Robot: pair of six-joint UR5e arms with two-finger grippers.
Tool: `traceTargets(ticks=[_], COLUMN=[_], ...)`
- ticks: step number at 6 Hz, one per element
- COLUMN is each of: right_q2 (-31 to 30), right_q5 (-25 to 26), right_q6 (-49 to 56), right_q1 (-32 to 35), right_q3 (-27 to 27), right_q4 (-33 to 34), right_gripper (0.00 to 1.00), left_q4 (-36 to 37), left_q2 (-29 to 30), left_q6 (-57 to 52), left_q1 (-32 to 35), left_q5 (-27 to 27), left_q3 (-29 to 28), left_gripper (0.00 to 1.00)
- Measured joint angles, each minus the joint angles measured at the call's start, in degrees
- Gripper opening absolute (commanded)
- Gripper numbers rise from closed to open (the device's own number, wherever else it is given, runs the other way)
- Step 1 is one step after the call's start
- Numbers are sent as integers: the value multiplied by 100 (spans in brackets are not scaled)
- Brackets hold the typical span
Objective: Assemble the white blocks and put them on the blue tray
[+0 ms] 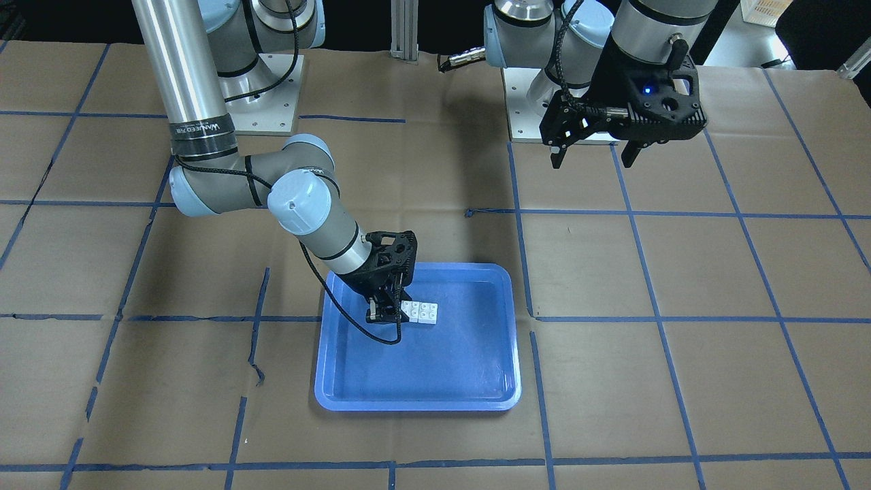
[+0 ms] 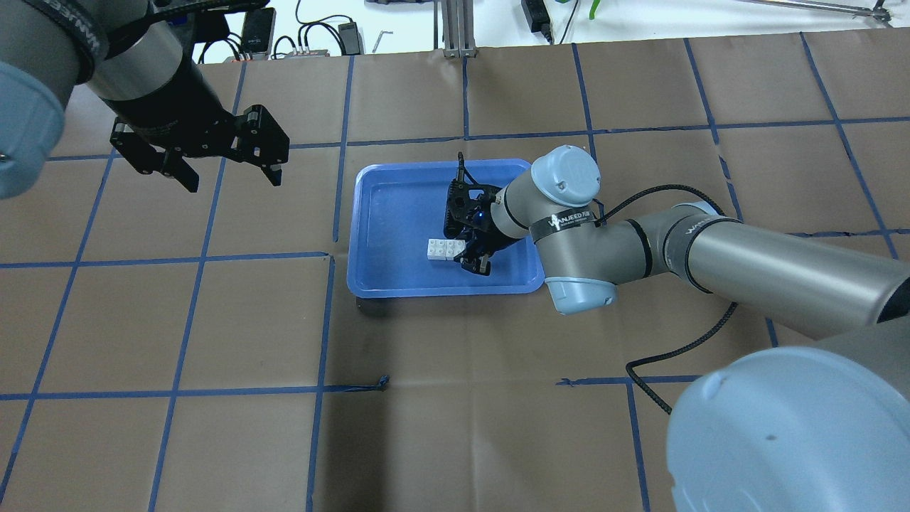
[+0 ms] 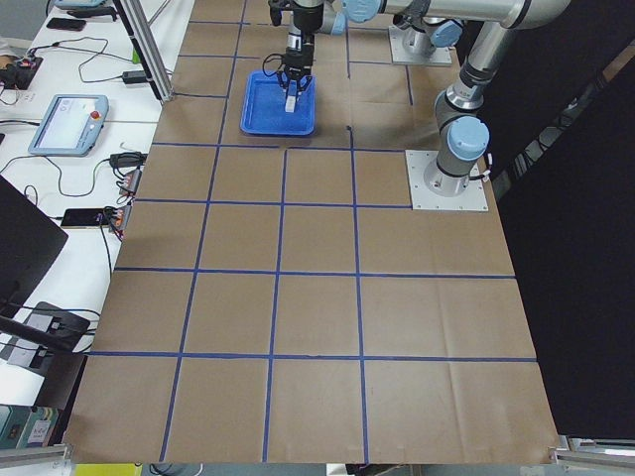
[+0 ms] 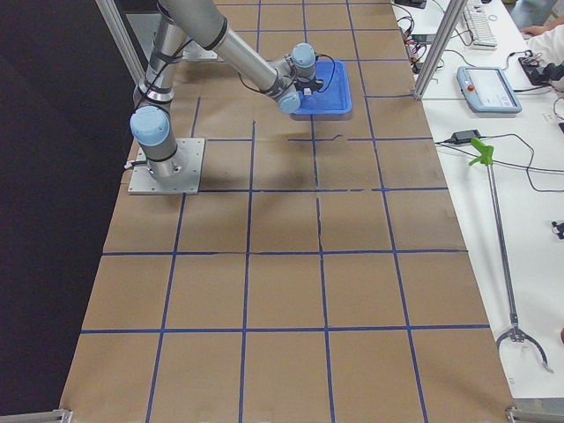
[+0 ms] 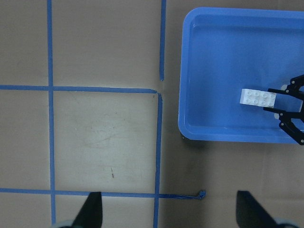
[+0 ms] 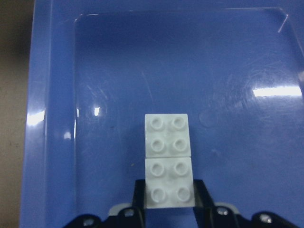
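Note:
The two white blocks (image 6: 168, 161) sit end to end as one piece, studs up, on the floor of the blue tray (image 6: 52, 118). They also show in the front view (image 1: 420, 312), the overhead view (image 2: 444, 250) and the left wrist view (image 5: 258, 97). My right gripper (image 6: 169, 194) is low in the tray (image 2: 398, 213), its two fingers pressed against the sides of the nearer block. My left gripper (image 2: 227, 174) is open and empty, held high over bare table far from the tray (image 1: 442, 367); it also shows in the front view (image 1: 592, 155).
Brown paper with a grid of blue tape (image 2: 334, 256) covers the table. The right arm's wrist (image 2: 569, 235) hangs over the tray's right rim. Arm base plates (image 1: 272, 95) stand at the robot's edge. Cables and a pendant (image 3: 69, 119) lie off the table's far side.

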State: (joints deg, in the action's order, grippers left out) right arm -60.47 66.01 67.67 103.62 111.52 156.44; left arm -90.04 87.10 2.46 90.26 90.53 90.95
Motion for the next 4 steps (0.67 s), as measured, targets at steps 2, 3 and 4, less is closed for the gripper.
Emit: traceTargets(ticks=[2, 3, 4], right_q2=[0, 0, 0], right_q5=[0, 0, 0], right_q6=[0, 0, 0], right_q1=[0, 0, 0], right_q3=[-6, -7, -7], right_q4=[0, 0, 0], right_gripper=[46, 48, 60], left_q4=[11, 12, 13], left_q2=[-3, -13, -21], left_q6=[2, 7, 8], left_q1=[0, 0, 0], left_q5=[0, 0, 0], left_q3=[-6, -6, -11], left_gripper=[99, 99, 99])
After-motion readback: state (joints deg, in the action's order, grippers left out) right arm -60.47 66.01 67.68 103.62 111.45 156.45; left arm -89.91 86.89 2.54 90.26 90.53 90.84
